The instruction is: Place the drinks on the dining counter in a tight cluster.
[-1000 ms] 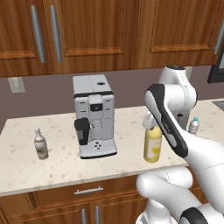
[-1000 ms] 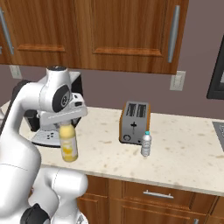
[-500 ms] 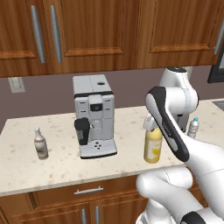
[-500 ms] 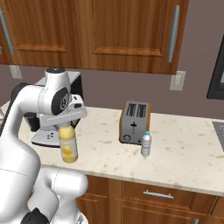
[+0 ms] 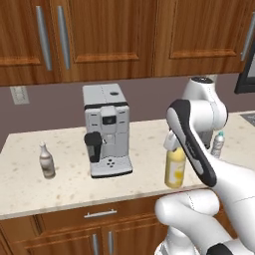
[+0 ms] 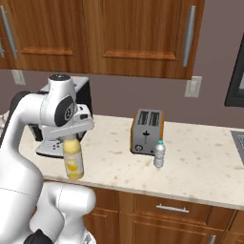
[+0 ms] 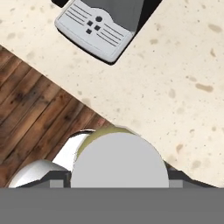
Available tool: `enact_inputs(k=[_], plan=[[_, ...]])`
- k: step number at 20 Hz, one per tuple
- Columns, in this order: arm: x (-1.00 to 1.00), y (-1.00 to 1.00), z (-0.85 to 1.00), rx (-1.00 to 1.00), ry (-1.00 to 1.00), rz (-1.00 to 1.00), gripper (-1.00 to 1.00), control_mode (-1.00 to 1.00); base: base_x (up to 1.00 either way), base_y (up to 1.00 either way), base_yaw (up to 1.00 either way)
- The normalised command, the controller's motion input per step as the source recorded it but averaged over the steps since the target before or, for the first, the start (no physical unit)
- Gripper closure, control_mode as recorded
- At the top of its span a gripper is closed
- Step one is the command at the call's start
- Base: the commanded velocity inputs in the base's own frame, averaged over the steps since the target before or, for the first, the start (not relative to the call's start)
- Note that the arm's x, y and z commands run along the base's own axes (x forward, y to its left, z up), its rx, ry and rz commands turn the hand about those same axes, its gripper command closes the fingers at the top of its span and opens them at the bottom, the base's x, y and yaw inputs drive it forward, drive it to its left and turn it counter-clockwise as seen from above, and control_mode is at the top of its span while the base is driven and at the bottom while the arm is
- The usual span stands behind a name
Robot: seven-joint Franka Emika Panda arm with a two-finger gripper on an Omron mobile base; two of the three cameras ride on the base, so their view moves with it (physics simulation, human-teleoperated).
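Speckled surface (image 5: 149, 144) under wood wall cabinets (image 6: 138, 35). Coffee machine (image 5: 105, 130) centre; toaster (image 6: 147, 132) to its 3 o'clock. Juice bottle (image 5: 175, 167) upright near the front edge, white cap (image 7: 119, 159) between the end effector (image 6: 71, 137) jaws, which grip its top. Greyish bottle (image 5: 46, 160) at 9 o'clock of the machine. Water bottle (image 6: 159, 154) just before the toaster.
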Motion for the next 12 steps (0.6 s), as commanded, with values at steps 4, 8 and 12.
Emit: enact_inputs(k=[4,8,12], plan=[[0.0,0.0,0.0,0.0,0.0,0.0,1.0,1.0,-0.58,-0.02,-0.06],[0.0,0.0,0.0,0.0,0.0,0.0,1.0,1.0,-0.35,0.0,-0.58],[0.0,0.0,0.0,0.0,0.0,0.0,1.0,1.0,0.0,0.09,-0.93]])
